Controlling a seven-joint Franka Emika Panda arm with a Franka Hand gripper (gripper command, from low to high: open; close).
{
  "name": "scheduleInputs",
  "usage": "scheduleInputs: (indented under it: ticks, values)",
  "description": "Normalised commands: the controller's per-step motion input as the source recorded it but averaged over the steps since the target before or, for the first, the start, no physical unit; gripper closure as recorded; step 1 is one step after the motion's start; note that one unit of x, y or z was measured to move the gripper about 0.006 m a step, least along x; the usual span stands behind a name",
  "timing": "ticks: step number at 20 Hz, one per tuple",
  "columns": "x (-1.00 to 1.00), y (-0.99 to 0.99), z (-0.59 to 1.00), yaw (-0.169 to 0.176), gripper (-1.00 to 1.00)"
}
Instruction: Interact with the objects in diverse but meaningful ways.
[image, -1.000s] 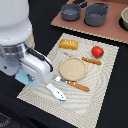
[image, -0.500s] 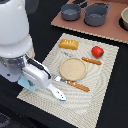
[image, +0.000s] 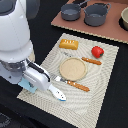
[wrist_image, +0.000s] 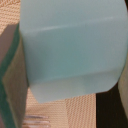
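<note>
1 pale carton (wrist_image: 70, 50) fills the wrist view, apparently held in the gripper (image: 35, 82), with the fingers a little over half open. Judged, it should descend slowly and set the carton flat on the placemat (image: 107, 87). Farther off, the plate (image: 73, 68) is empty; beyond lie the bread loaf (image: 69, 44) and tomato (image: 97, 51). Farthest, 2 grey pots (image: 95, 13) show no contents.

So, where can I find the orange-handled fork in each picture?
Exterior view: the fork lies on the placemat, beside the round plate, with its tines toward the exterior view's left.
Wrist view: only its metal tines show at the picture's edge, next to a large pale blue-green block.
Shared landmark: the woven beige placemat under the fork.
</note>
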Motion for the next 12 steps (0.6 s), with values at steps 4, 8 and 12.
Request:
scheduleInputs:
  ticks: [4,8,12]
  values:
    - [-0.23,0.0,-0.27,0.053,-1.0]
    - [-0.12,0.0,-0.14,0.035,-1.0]
    - [-0.11,0.0,-0.07,0.04,-1.0]
